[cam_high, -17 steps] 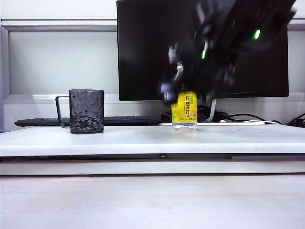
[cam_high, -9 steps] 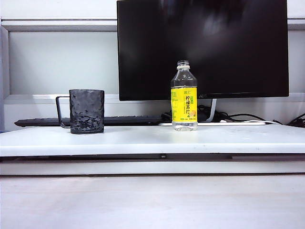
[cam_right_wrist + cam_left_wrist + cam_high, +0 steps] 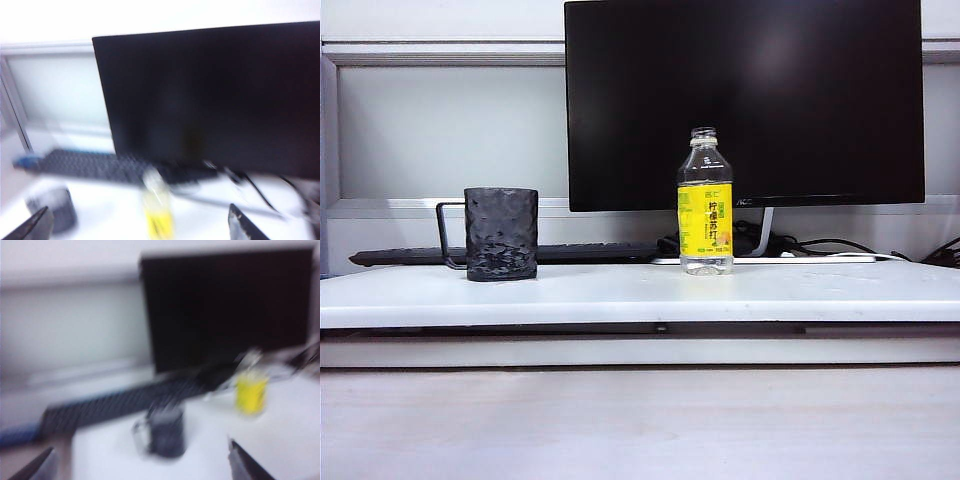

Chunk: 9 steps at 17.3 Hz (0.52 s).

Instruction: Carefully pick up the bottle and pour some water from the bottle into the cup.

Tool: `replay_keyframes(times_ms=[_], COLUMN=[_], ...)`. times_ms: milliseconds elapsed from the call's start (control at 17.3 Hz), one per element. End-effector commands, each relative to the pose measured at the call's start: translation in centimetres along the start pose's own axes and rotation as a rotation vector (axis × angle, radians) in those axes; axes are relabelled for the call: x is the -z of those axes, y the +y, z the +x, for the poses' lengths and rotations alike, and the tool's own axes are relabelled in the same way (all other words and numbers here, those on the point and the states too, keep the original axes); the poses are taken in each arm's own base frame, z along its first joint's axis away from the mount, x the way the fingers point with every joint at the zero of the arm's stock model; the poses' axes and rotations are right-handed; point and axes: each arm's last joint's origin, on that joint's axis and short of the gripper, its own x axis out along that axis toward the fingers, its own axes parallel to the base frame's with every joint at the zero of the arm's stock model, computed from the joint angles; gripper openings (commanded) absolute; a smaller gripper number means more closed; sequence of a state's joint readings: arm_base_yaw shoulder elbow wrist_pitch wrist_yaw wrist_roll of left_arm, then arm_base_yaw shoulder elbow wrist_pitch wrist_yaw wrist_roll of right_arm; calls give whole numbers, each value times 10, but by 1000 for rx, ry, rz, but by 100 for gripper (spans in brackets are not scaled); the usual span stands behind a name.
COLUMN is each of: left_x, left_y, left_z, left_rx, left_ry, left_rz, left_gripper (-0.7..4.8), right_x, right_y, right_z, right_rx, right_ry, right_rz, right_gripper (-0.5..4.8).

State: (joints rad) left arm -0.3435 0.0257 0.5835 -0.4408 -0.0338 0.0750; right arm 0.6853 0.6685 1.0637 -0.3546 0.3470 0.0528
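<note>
Exterior view: arm gone from over the bottle; it is left upright on the counter, well apart from the cup. Left gripper and right gripper are withdrawn, jaws wide, empty. Pour judged finished or grasp abandoned.

Three cameras, one desk.
Exterior view sits low, level, front-on; both blurred wrist views look down from farther back, sharing bottle, cup, monitor.

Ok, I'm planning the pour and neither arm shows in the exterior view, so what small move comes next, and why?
Probably keep drawing the right gripper away from the bottle. The bottle stands upright and untouched, apart from the cup. Both the right gripper and the left gripper are open and hold nothing, and the right wrist view shows the bottle between that gripper's fingers.
</note>
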Motion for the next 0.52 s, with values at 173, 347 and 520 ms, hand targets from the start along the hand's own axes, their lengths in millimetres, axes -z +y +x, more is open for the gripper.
replay_keyframes(times_ms=[173,347,520], left_x=[44,72,79], left_y=[-2,-3,-3], left_z=[20,30,34], left_rx=[-57,-89,-116], left_ry=[155,227,207], left_rz=[13,17,11], left_gripper=[479,479,479], right_x=[60,119,163], right_y=[-11,-6,-2], right_z=[-19,3,22], right_rx=[6,7,8], right_ry=[210,238,227], right_rz=[-100,-106,-103], right_gripper=[479,479,479])
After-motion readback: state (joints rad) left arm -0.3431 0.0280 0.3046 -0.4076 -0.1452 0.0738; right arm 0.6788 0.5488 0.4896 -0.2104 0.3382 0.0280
